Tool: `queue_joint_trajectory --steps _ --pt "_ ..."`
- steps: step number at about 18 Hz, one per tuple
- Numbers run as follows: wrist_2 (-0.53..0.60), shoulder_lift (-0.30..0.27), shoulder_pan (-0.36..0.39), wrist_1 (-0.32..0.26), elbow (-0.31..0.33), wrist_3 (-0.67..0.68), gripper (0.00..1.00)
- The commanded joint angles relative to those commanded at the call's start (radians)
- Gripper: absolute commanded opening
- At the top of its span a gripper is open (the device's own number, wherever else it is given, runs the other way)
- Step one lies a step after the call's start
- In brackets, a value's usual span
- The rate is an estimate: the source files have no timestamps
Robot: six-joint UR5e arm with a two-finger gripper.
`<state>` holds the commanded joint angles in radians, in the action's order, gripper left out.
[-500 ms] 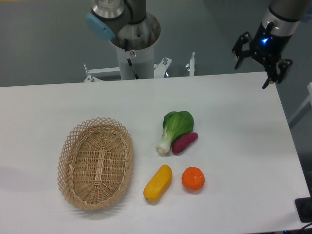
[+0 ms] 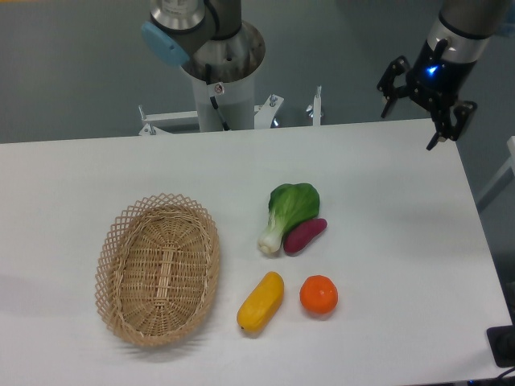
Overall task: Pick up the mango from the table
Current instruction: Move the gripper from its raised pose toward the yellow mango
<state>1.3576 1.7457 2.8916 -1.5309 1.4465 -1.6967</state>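
The white worktop [image 2: 96, 177] fills most of the frame, from the left edge to the right, with a straight far edge. Behind it, at the top centre, stands the grey base column of the arm [image 2: 221, 76].

The woven basket [image 2: 158, 269] is the largest thing on the worktop, an oval lying in the lower left, with nothing visible inside it. Right of centre lies a bok choy [image 2: 288, 213], its green leaves toward the top and its white stalk pointing down-left, and a purple sweet potato [image 2: 305, 236] lies against its lower right side.

The tool [image 2: 412, 114] hangs at the upper right of the frame, over the far right edge of the worktop, with a blue light on its wrist. Its two black fingers stand apart and nothing is between them.

The mango [image 2: 261, 301] lies near the bottom centre, its long axis running from lower left to upper right, between the basket and the round orange [image 2: 319, 295]. It sits near both but touches neither.

The tool is well apart from the mango, so the whole approach is yet to be made. The risks, as I judge them: the skin looks smooth and glossy, so a grasp across the tapered end could slip; fingers closing along the long axis rather than across it might not span it; and a descent drifting rightward could knock the orange, which would likely roll.
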Motion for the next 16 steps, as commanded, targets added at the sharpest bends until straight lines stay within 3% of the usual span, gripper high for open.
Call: queue_joint_trajectory --steps 7,12,16 --pt "-0.008 0.005 -0.047 0.034 0.023 0.040 1.00" --pt "-0.002 0.049 -0.149 0.156 0.041 0.244 1.00" --pt "-0.002 0.132 -0.264 0.316 0.043 0.458 1.00"
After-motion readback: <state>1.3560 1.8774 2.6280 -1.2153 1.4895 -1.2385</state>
